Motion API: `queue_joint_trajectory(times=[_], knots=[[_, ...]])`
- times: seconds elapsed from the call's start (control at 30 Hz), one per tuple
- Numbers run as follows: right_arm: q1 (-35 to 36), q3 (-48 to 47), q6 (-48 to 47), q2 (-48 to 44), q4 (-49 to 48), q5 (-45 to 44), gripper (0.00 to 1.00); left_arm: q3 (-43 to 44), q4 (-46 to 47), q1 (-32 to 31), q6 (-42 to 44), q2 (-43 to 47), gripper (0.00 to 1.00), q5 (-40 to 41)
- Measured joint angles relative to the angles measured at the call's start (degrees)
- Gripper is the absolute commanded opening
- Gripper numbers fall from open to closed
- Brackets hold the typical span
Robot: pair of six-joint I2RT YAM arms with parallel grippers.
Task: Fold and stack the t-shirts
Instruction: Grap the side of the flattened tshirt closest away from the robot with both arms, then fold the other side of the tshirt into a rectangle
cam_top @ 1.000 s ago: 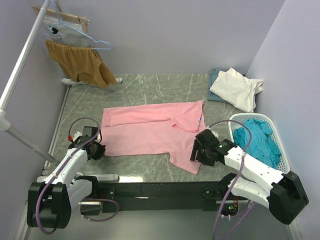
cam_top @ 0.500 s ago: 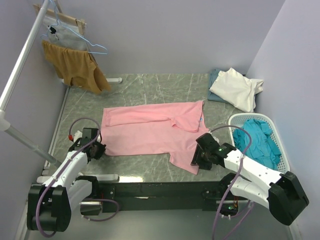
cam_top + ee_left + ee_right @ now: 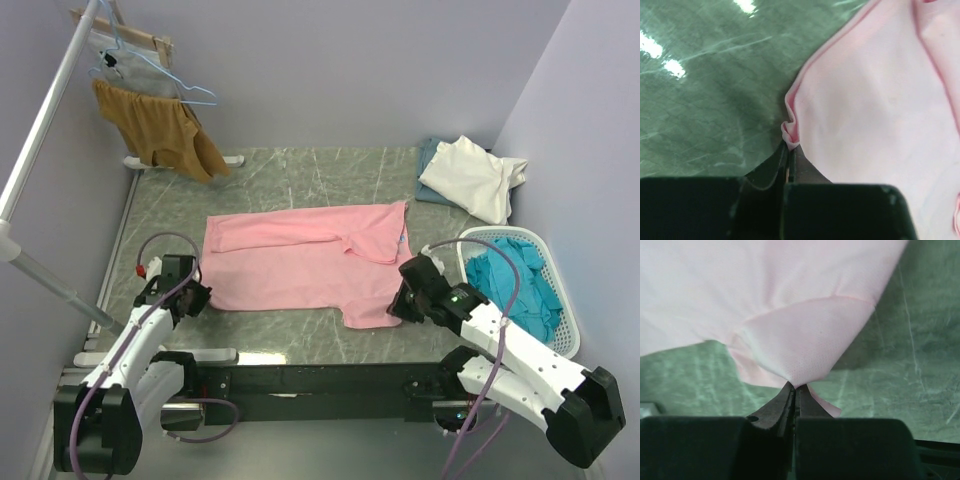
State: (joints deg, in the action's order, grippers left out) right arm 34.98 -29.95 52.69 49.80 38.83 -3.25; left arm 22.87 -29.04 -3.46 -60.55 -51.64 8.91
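Note:
A light pink t-shirt (image 3: 290,265) lies spread across the middle of the green marble table (image 3: 300,170). My left gripper (image 3: 198,299) is shut on the shirt's near left corner, and the left wrist view shows the pinched hem (image 3: 790,135) bunched at the left gripper's (image 3: 791,148) tips. My right gripper (image 3: 397,305) is shut on the near right corner, lifting the pink fabric (image 3: 805,335) into a peak above the right gripper's (image 3: 795,386) tips. A cream-white t-shirt (image 3: 470,176) lies on a grey-blue one (image 3: 430,160) at the back right. Teal t-shirts (image 3: 515,280) fill a basket.
A white basket (image 3: 566,300) stands at the right edge, close to my right arm. A mustard-brown garment (image 3: 165,130) and a grey one (image 3: 110,60) hang on a rack at the back left. A white pole (image 3: 40,130) slants along the left side.
My right gripper has closed on the shirt's near right corner and drawn it up and in, shortening the flap that hung toward the table's near edge. The left gripper has shut on the near left corner.

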Motion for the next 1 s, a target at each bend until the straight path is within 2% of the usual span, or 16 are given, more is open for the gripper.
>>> queue_joint_trajectory(times=[0.27, 0.6, 0.9, 1.0], knots=[[-1.31, -6.29, -3.26, 4.09, 0.26, -3.54, 0.0, 5.44, 0.44, 0.0, 2.25, -1.88, 0.01, -0.72], [-11.43, -12.76, -10.84, 12.81, -2.27, -3.96, 0.0, 10.86, 5.57, 0.0, 5.16, -12.5, 0.01, -0.68], [-18.43, -20.48, -17.33, 28.26, -6.71, -1.38, 0.0, 18.29, 11.96, 0.0, 7.41, -27.08, 0.01, -1.22], [-19.54, -24.04, -18.62, 33.75, -7.72, -0.72, 0.07, 20.46, 13.86, 0.0, 7.91, -31.5, 0.01, -1.57]])
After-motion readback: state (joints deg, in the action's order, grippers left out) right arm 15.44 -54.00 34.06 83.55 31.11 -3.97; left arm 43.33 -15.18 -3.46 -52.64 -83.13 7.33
